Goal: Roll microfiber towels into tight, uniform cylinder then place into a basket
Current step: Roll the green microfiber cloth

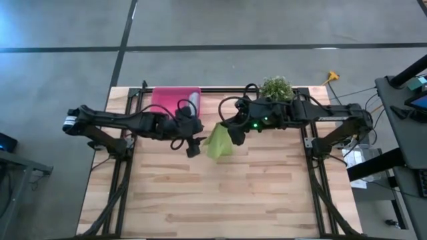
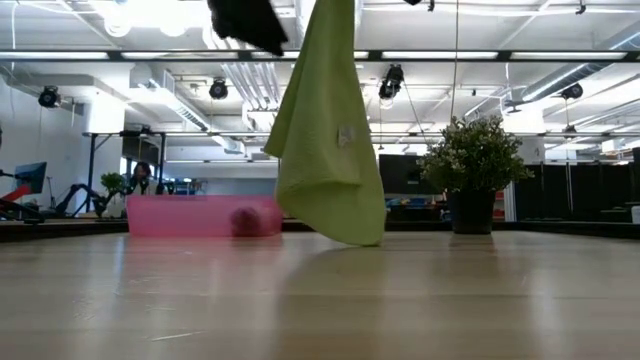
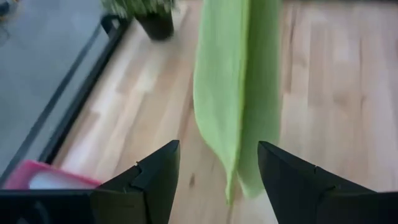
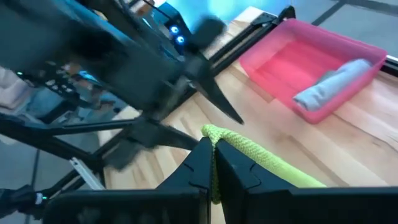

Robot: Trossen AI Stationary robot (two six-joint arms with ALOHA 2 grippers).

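The lime green towel (image 1: 219,141) hangs from my right gripper (image 1: 235,133), which is shut on it above the middle of the table. In the low view the lime green towel (image 2: 330,130) hangs in long folds. My left gripper (image 1: 193,148) is open beside the towel on its left. In the left wrist view the towel (image 3: 230,93) hangs just ahead of the gap between the open fingers of my left gripper (image 3: 217,177), untouched. The grey towel (image 4: 339,81) lies rolled inside the pink basket (image 4: 280,59) at the far left. My right gripper pinches a bunched upper edge of the green towel (image 4: 214,135) between its two fingers, coming from the table's right. The towel hangs slack below the fingers. Its lower tip (image 2: 365,238) reaches down to about table height; I cannot tell whether it touches.
A small potted plant (image 1: 277,87) stands at the far edge, right of the basket (image 1: 167,99). Bare wood (image 1: 220,193) spreads across the near half of the table. A person sits far off in the room (image 2: 140,178).
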